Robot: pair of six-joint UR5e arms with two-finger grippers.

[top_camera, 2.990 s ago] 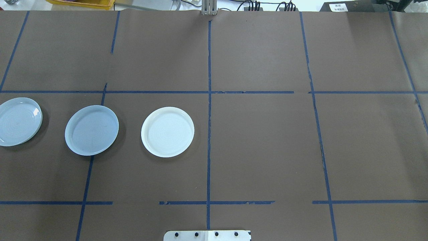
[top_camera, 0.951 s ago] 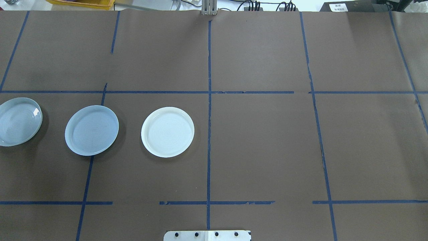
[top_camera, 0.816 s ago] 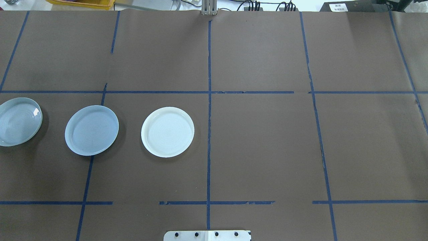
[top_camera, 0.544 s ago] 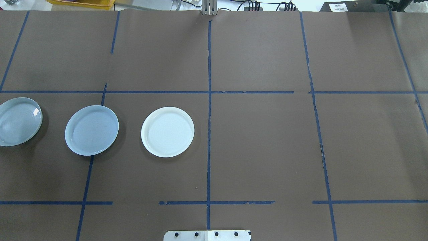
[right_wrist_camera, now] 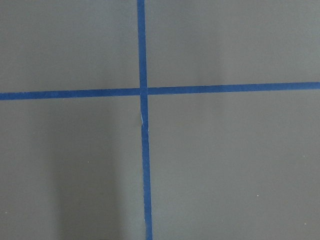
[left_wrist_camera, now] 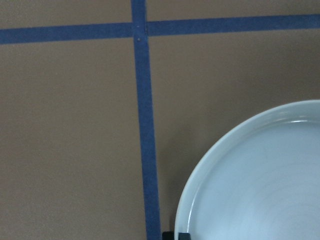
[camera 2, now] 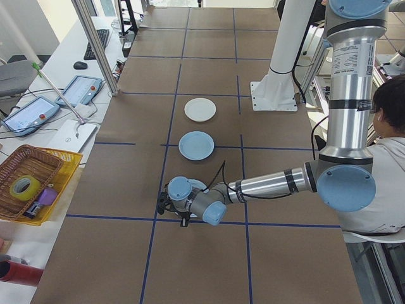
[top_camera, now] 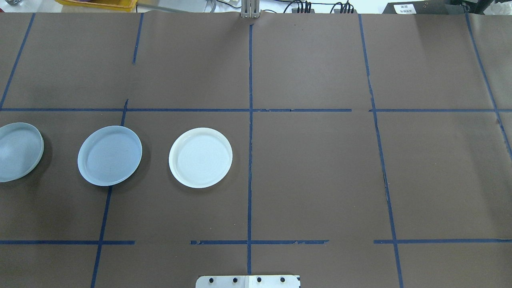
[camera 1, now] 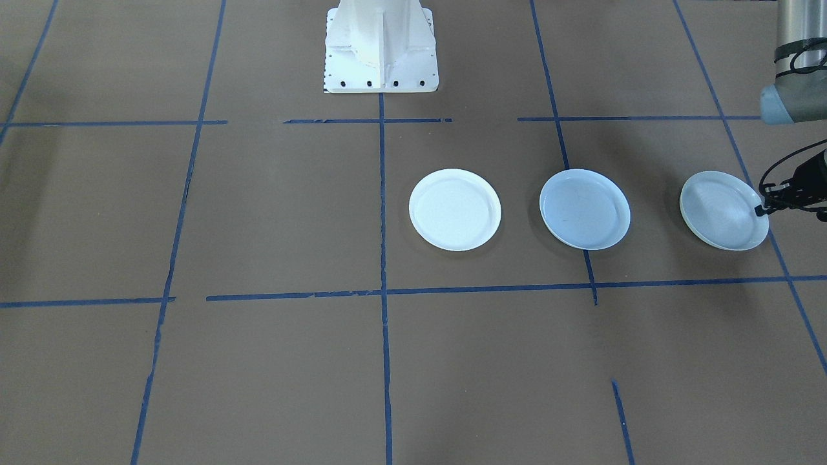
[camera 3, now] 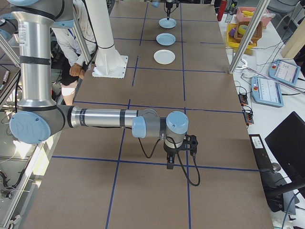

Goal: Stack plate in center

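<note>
Three plates lie in a row on the brown table. The pale blue-grey center plate (top_camera: pixel 109 155) (camera 1: pixel 585 208) lies flat in the middle, with nothing on it. The whiter plate (top_camera: pixel 200 157) (camera 1: pixel 455 208) sits beside it toward the table's centre line. The ringed plate (top_camera: pixel 18 152) (camera 1: pixel 720 210) (left_wrist_camera: pixel 260 185) is at the far left and tilted. My left gripper (camera 1: pixel 760 209) is shut on its outer rim. My right gripper (camera 3: pixel 170 163) hangs over bare table far from the plates; I cannot tell whether it is open or shut.
Blue tape lines cross the brown paper cover. The robot's white base (camera 1: pixel 380 45) stands at the near middle edge. A yellow basket (camera 2: pixel 35 183) and tablets sit on a side bench. A person (camera 2: pixel 389 133) sits beside the left arm.
The ringed plate has shifted left and tipped, so it looks narrower than half a second ago. The other two plates have not moved.
</note>
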